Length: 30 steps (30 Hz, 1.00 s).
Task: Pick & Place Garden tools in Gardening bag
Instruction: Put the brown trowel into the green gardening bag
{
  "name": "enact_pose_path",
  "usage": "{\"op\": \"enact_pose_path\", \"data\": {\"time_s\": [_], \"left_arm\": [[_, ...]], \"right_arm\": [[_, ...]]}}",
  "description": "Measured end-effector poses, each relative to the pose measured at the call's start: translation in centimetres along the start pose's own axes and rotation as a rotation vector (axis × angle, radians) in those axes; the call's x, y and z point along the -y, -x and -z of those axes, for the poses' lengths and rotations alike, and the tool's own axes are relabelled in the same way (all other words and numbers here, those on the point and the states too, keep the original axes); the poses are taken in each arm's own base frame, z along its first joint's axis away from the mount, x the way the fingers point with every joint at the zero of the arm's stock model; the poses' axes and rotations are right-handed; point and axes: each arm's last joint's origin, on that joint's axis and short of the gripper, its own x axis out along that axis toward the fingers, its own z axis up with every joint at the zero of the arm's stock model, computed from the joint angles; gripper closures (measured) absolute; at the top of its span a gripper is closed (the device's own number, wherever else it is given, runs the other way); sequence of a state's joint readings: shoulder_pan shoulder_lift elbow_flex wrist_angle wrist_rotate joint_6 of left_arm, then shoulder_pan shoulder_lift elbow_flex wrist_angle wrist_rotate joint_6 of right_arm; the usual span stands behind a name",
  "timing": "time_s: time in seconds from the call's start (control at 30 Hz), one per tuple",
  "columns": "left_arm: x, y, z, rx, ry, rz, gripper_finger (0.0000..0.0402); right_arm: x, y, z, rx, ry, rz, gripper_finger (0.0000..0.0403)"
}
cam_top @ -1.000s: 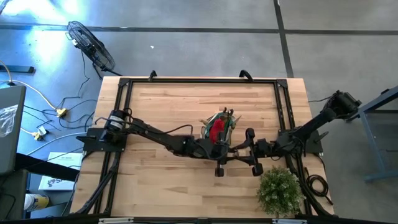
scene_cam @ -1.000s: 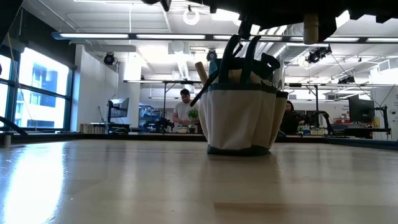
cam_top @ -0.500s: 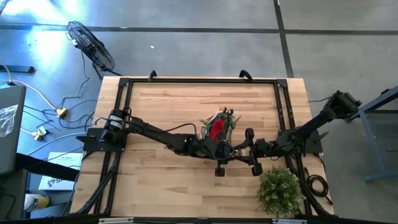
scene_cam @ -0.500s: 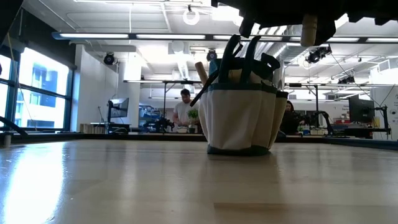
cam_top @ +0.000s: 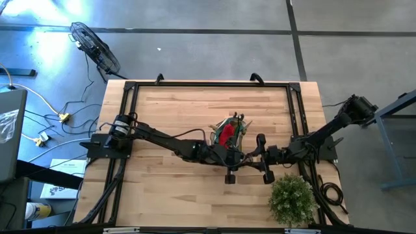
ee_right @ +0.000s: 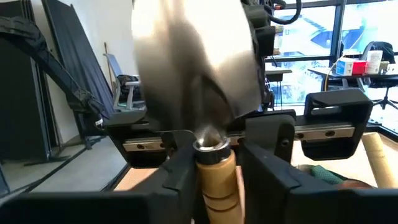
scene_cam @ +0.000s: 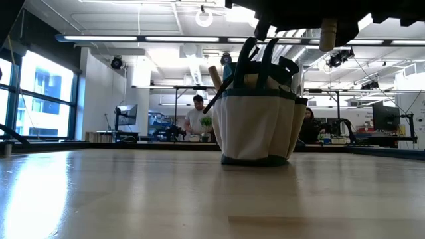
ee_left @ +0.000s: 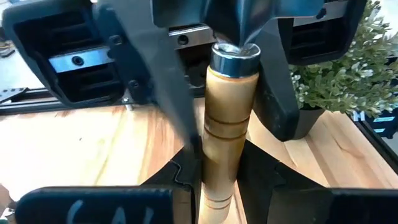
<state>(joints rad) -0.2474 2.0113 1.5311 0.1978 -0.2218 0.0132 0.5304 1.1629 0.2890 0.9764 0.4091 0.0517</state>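
A trowel with a silver blade point(ee_right: 196, 68) and a pale wooden handle point(ee_left: 225, 124) is held up between both grippers, near the table's middle front. My left gripper point(cam_top: 229, 158) and my right gripper point(cam_top: 251, 159) face each other, the left shut on the handle, the right still closing around it. The handle's free end point(scene_cam: 328, 34) hangs down in the low view. The gardening bag point(cam_top: 227, 133) stands on its base just beyond them, with a red fabric piece point(cam_top: 225, 138) and other tool handles sticking out of its top. The bag also shows in the low view point(scene_cam: 257, 116). My left gripper pinches the trowel's wooden handle point(ee_left: 214, 177) between its two fingers, on the part away from the metal collar. The fingers come level from the table's left and lie across the handle. The trowel is clear of the table. My right gripper is closing its two fingers around the handle just below the metal collar point(ee_right: 214, 165). The fingers come level from the table's right and lie across the handle. The blade stands above the fingers, clear of the table.
A bushy green potted plant point(cam_top: 292, 200) stands at the table's near right corner, close to my right arm; it also shows in the left wrist view point(ee_left: 339, 68). Bare wooden table top point(cam_top: 162, 104) lies to the left and far side of the bag.
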Motion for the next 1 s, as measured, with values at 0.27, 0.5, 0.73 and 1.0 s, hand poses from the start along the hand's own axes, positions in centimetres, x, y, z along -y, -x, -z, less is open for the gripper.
{"op": "enact_pose_path", "data": {"time_s": [0.27,0.5,0.73,1.0], "left_arm": [[0.0,0.0,0.0,0.0,0.026,-0.002,0.0336],[-0.1,0.0,0.1,-0.009,0.007,-0.063,0.0222],[-0.3,0.1,0.9,-0.098,-0.014,-0.122,0.0177],[-0.7,2.0,0.4,-0.226,-0.046,-0.123,0.0175]], "right_arm": [[0.0,0.0,0.0,-0.001,0.054,0.003,0.0347],[0.1,0.0,-0.1,0.008,0.012,0.044,0.0347],[-0.2,0.2,-0.8,0.069,0.038,0.066,0.0347],[-1.5,2.2,-2.6,0.13,0.081,0.218,0.0347]]}}
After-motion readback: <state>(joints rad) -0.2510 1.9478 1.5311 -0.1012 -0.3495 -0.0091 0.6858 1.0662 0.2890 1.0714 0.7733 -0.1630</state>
